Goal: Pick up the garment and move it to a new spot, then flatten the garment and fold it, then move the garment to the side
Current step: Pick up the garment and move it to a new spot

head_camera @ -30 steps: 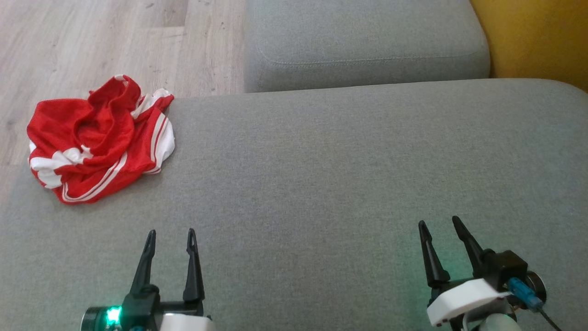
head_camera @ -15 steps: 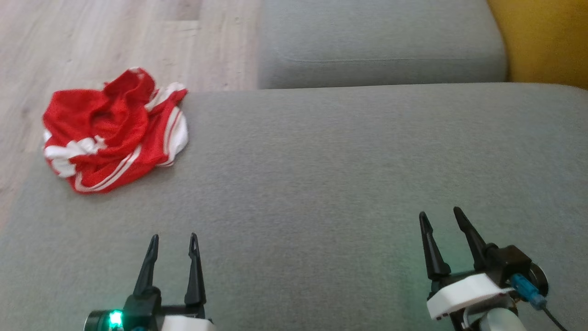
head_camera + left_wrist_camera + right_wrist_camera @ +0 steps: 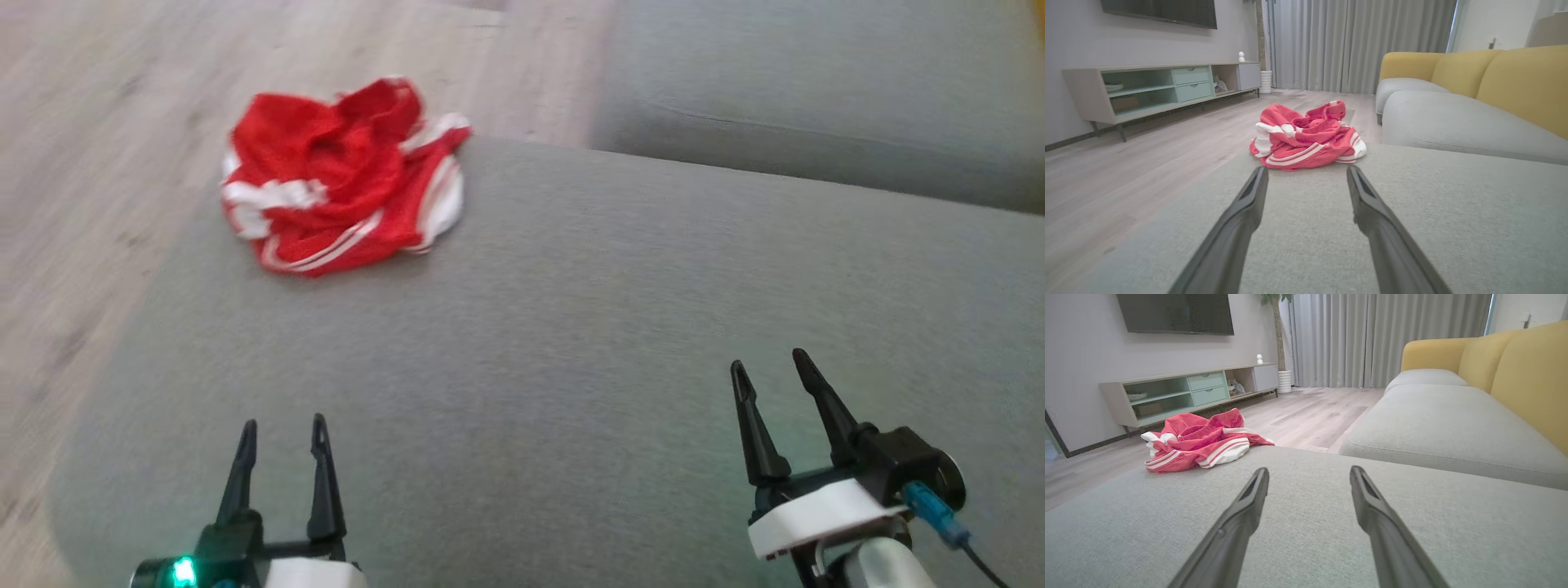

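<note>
Head view: a crumpled red-and-white striped garment (image 3: 343,175) sits on the far left corner of the grey fabric cushion (image 3: 571,367), well apart from the left gripper (image 3: 282,422) and right gripper (image 3: 768,359), both spread wide and empty. Left wrist view: the garment is centred straight ahead, probably lined up for pickup. Right wrist view: it lies off to the left.

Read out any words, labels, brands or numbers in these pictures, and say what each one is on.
None can be read.
The red and white garment has stripes but no lettering.
The wall screen is dark and blank.
The media cabinet and grey sofa cushion carry no marks.
Items on the cabinet's shelves are too small to tell.
</note>
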Robot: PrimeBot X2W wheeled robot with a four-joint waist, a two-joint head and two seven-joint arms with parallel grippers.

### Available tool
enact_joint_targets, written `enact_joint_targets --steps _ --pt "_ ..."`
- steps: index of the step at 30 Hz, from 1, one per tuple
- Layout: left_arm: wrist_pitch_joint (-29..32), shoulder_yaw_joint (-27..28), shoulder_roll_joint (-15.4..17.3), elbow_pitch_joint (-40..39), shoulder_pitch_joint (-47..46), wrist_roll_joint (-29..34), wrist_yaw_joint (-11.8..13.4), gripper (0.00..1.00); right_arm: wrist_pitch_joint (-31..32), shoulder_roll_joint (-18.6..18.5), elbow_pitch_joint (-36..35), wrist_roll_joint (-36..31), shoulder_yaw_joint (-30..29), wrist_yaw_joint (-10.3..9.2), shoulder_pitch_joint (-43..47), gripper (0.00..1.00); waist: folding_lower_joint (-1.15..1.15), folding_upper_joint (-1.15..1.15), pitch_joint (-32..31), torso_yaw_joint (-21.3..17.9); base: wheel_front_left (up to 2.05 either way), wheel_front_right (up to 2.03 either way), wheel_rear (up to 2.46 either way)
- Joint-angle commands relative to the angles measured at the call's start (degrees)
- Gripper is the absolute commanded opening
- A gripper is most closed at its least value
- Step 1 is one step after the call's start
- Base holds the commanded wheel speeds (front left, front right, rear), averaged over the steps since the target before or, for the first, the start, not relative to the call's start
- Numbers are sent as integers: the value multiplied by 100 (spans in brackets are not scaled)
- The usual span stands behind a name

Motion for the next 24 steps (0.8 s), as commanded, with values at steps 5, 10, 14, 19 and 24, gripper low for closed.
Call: enact_joint_targets --steps 5,10,14,19,24 --pt "-55 277 20 -201 -159 -87 68 100 -62 -53 -216 17 122 -4 -194 100 0 0 74 663 0 0 0" --pt "-55 333 20 -317 -190 -8 42 100 -62 -53 -232 -12 90 -4 -199 100 0 0 191 878 0 0 0" --pt "-55 453 20 -574 -480 142 -24 100 -62 -53 -222 -186 81 -4 -270 100 0 0 564 937 0 0 0" --pt "-55 653 118 -1026 -1270 246 -316 100 -62 -53 -280 -598 -24 -4 -490 100 0 0 1283 885 0 0 0" --pt "-55 694 421 -1049 -2761 330 -785 100 -62 -93 -461 -1118 -140 -4 -826 100 0 0 2070 793 0 0 0"
